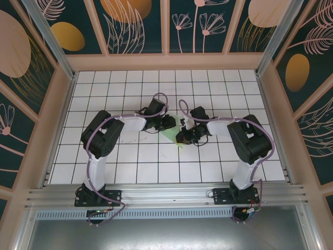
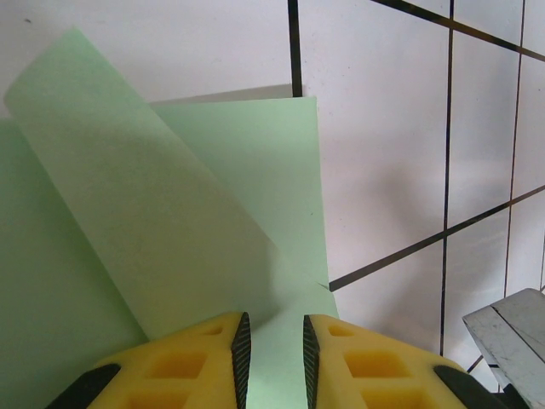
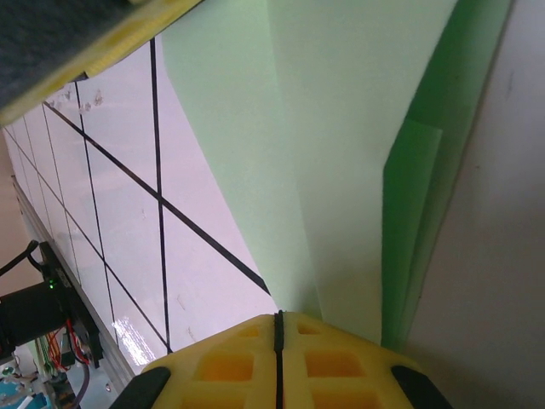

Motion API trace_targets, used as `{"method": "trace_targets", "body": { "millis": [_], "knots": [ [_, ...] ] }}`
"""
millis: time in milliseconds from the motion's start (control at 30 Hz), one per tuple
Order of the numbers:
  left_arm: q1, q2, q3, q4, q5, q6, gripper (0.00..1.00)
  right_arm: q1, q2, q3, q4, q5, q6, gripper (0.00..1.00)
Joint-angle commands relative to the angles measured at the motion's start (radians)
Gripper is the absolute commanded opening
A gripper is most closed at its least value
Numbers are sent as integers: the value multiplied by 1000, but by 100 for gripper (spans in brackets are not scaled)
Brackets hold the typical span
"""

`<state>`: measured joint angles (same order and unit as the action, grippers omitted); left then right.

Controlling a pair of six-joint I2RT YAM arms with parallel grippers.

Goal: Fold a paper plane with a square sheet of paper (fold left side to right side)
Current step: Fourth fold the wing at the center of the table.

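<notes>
R end effector (image 3: 278,317): yellow fingers pressed flat together, no gap at the seam. Pale green paper sheet (image 3: 341,153) runs right up to the tips. I can't tell if a layer is pinched.

L end effector (image 2: 272,332): fingers (image 2: 204,358) apart w/ a narrow slot, green paper showing through it. Nothing visibly clamped, and I can't tell whether the tips touch the sheet.

L wrist cam: one flap of the sheet stands raised and lies diagonally over the flatter layer. Its straight edge runs from upper left down toward the fingers.

R wrist cam: several overlapping layers, w/ a darker green fold along the right side.

Overhead cam: sheet reads as a small green wedge near the centre of the tabletop (image 1: 130,156), flat on the white gridded tiles. L end effector is at its far-left side, R end effector just beside its right edge. Both arms bend inward from their bases.
</notes>
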<state>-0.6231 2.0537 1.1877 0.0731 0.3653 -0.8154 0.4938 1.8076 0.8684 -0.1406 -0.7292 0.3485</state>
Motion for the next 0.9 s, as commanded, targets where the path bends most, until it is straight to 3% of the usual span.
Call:
{"method": "trace_targets", "body": {
  "millis": [0,867],
  "knots": [
    [2,28,-22,-162,-52,21,26,2,19,-17,-45,15,-17,9],
    [2,33,-16,-173,-66,22,26,10,-42,-129,-111,-8,-26,6]
  ]
}}
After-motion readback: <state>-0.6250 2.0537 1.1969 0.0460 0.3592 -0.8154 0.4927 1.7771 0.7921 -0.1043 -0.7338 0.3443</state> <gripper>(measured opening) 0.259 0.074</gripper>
